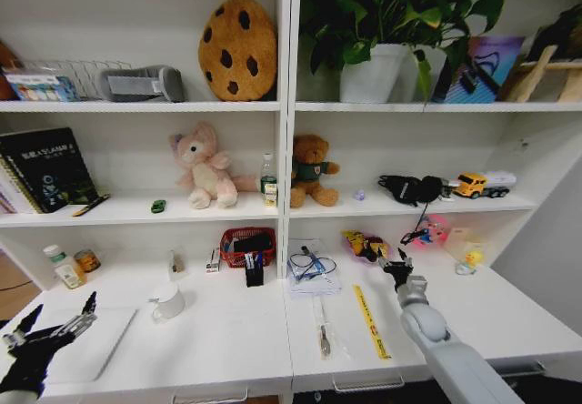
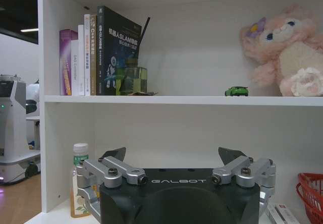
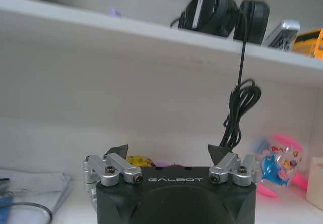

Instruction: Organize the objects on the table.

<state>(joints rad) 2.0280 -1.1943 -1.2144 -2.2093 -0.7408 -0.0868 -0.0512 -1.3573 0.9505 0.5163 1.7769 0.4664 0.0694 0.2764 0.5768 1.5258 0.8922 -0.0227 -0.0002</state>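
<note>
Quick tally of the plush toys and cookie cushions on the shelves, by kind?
Pink plush: 1
Brown bear: 1
Cookie cushion: 1
Total: 3

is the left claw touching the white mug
Apart. The head view shows the left claw open over the laptop, with bare table between it and the white mug.
</note>
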